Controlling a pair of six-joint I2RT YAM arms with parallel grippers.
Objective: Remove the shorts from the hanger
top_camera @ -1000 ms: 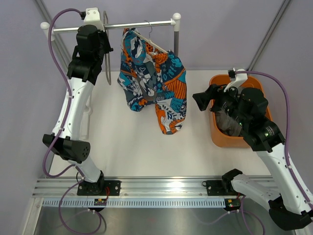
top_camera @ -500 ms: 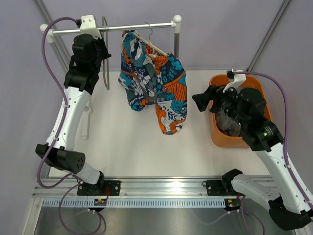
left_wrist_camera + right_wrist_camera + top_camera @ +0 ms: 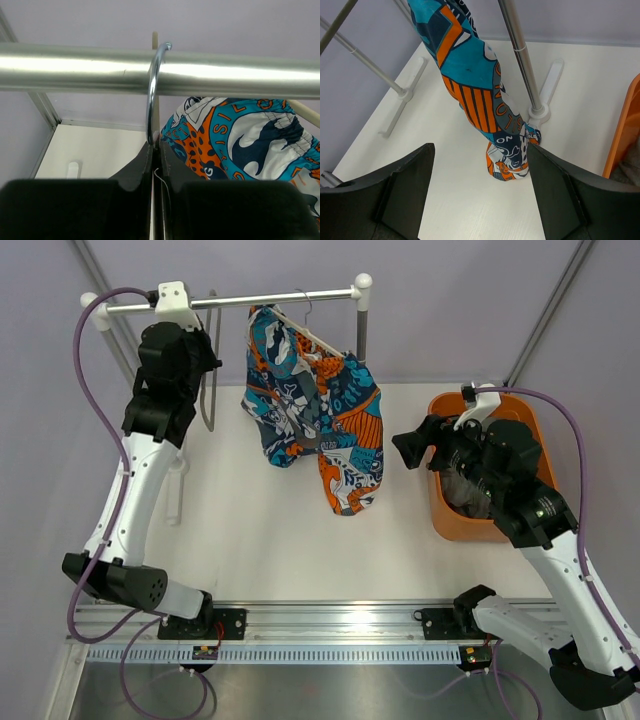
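While reaching up to the rail (image 3: 250, 77) at the back left of the bench (image 3: 250, 530), pinching with the left hand (image 3: 155, 147): pressing both fingers all but together, leaving only a hairline slit, and gripping the lower end of the metal hook of a second hanger (image 3: 149, 105), a grey one, looping over the rail. Touching nothing else up there.

Holding the right hand (image 3: 480, 147) spread wide over the right side of the bench, gripping nothing and touching nothing, pointing its fingers toward the shorts (image 3: 315, 400) and hovering clear of the cloth.

Showing the shorts draping over the cream hanger (image 3: 300, 325), hooking onto the same rail nearer its right end, well apart from the grey one. Drooping in two wide legs of teal, orange, white and black, reaching down close beside the foot of the right-hand post; touching the bench or not, impossible to tell from these angles.

Counting up: two arms, two hands, two hangers, one pair of shorts, one rail on two posts, and one orange tub (image 3: 450, 525) sitting at the right edge of the bench, holding something dark, partly hiding under the right arm.
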